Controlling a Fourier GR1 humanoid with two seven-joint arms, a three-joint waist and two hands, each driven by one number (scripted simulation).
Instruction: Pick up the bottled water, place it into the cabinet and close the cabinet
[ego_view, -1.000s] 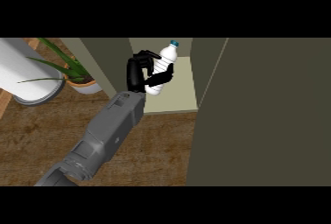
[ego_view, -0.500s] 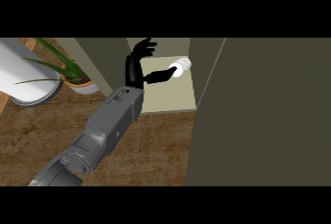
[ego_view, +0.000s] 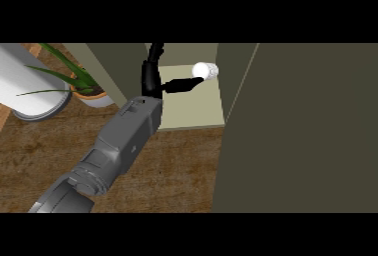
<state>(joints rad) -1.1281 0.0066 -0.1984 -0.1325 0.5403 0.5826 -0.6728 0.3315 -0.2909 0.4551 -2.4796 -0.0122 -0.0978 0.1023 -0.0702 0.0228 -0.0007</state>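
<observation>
Now the left hand (ego_view: 156, 80) is spread, its thumb touching the bottled water (ego_view: 206, 70) at the cabinet shelf's (ego_view: 193, 111) back edge.

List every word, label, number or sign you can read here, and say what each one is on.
None can be read.
Bottle: seen end-on in the cabinet; no label shows.
Cabinet door: plain, no text.
Plant pot and white cylinder: no markings.
Hand and forearm: no lettering.
</observation>
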